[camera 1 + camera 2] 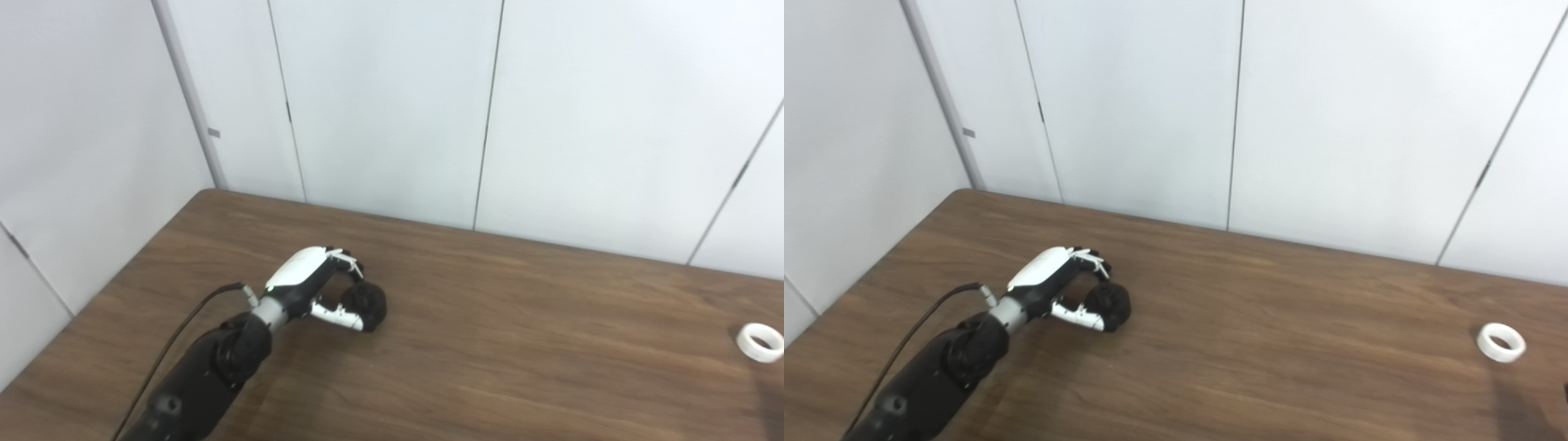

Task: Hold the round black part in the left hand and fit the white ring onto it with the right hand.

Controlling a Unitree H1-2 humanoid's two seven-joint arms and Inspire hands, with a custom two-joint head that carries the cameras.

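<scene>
A: Where the left hand [327,288] is seen at the left of the bench [490,343], what is held by it?

B: The round black part [365,304] is enclosed between curled fingers and thumb, low over the wood; whether it is lifted cannot be told.

A: And the white ring [760,342]?

B: It is laid flat, hole upward, well apart at the far right edge. The right hand is not seen, so its state cannot be told, yet the ring is judged nearer that side.
</scene>
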